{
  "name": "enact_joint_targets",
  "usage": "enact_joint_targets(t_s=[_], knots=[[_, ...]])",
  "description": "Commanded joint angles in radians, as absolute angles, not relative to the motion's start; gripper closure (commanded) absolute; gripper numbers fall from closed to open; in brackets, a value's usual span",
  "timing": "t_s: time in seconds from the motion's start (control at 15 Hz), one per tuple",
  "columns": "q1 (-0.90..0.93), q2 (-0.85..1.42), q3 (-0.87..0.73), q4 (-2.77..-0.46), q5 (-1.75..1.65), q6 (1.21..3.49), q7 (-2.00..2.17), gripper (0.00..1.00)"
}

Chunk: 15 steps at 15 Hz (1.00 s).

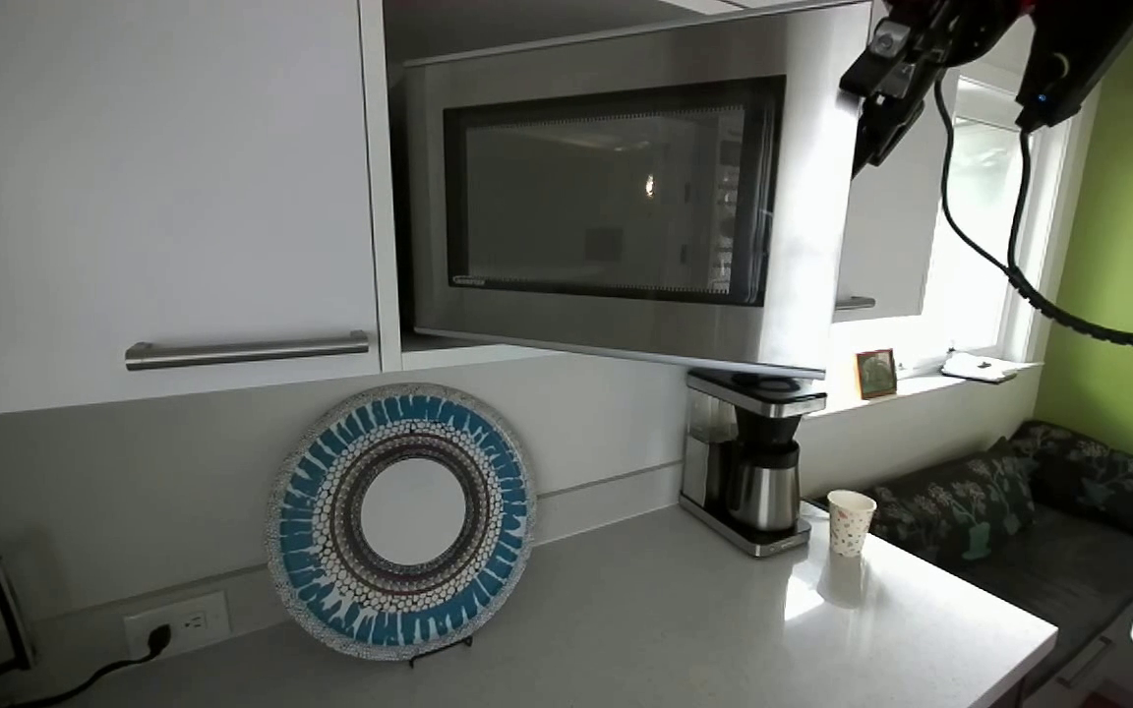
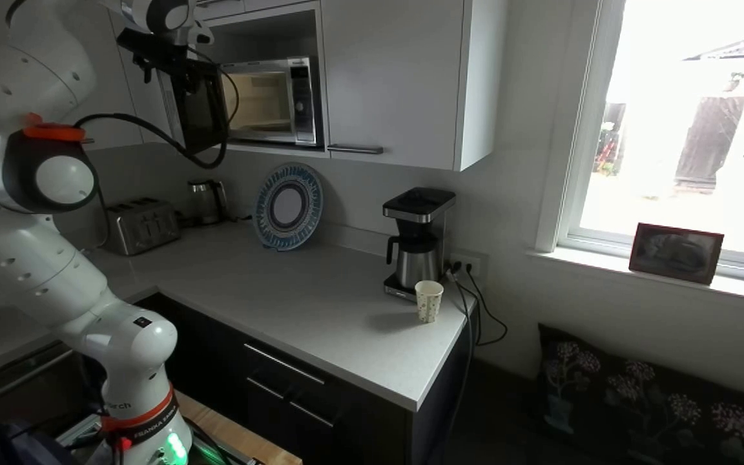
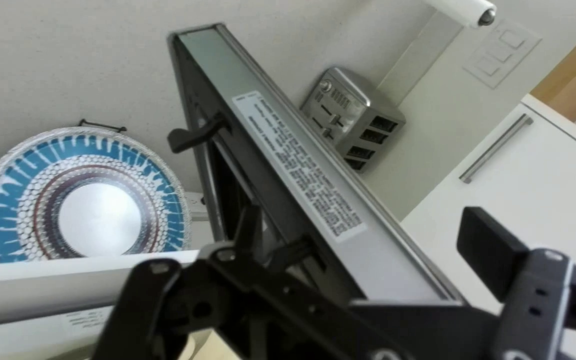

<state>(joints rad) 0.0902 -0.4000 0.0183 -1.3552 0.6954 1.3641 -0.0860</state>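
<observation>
Wrist view: gripper [image 3: 368,235] gaped beside microwave door [image 3: 298,165], clamping nothing; I judged door opening done, closing not.

Exterior: facing silver metal microwave door [image 1: 616,187] | exterior: farther; both share round blue-and-white plate [image 2: 288,205] | wrist: inverted, nearest door

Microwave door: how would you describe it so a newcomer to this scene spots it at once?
Find the white wall cabinets, then the open niche between them that holds the microwave. The microwave door is swung outward from it, with the gripper straddling its free edge. Unlike the plain cabinet doors with bar handles nearby, it has a silver frame around a dark window.
</observation>
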Motion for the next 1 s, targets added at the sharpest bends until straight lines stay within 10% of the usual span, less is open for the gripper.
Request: enact_joint_targets(t_s=[0.0, 0.93], knots=[[0.092, -0.393, 0.011, -1.324, 0.670, 1.352, -0.083, 0.00], [0.040, -0.421, -0.060, -1.264, 0.515, 1.231, -0.084, 0.00]])
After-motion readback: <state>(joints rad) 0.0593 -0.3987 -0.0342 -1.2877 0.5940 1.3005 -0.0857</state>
